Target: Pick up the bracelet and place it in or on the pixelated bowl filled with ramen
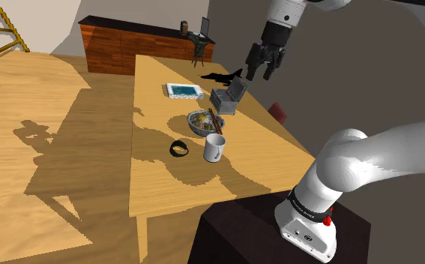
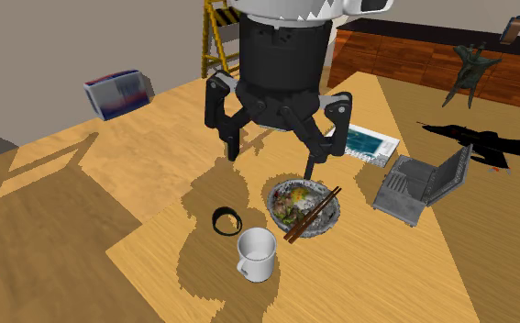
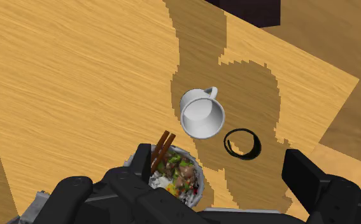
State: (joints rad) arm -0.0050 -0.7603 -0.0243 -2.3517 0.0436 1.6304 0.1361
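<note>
The bracelet point(image 1: 178, 148) is a small black ring lying flat on the wooden table point(image 1: 158, 187), between the ramen bowl point(image 1: 205, 122) and the table's near edge, close to a white mug point(image 1: 215, 147). The bowl holds noodles, with brown chopsticks resting on its rim. My gripper point(image 1: 267, 64) hangs high above the table, open and holding nothing. In the second exterior view the gripper point(image 2: 274, 151) hovers over the bowl point(image 2: 304, 209), with the bracelet point(image 2: 226, 220) just beside the bowl. In the wrist view the bracelet point(image 3: 242, 143) lies between the spread fingers point(image 3: 303, 178), far below, next to the mug point(image 3: 202, 114) and the bowl point(image 3: 177, 178).
A grey open laptop-like case point(image 1: 229, 97), a framed picture point(image 1: 183, 91) and a black toy jet point(image 1: 222, 76) lie farther back on the table. A blue and red box point(image 2: 117, 92) sits away from the table, by the wall. A wooden cabinet point(image 1: 143, 45) stands behind the table.
</note>
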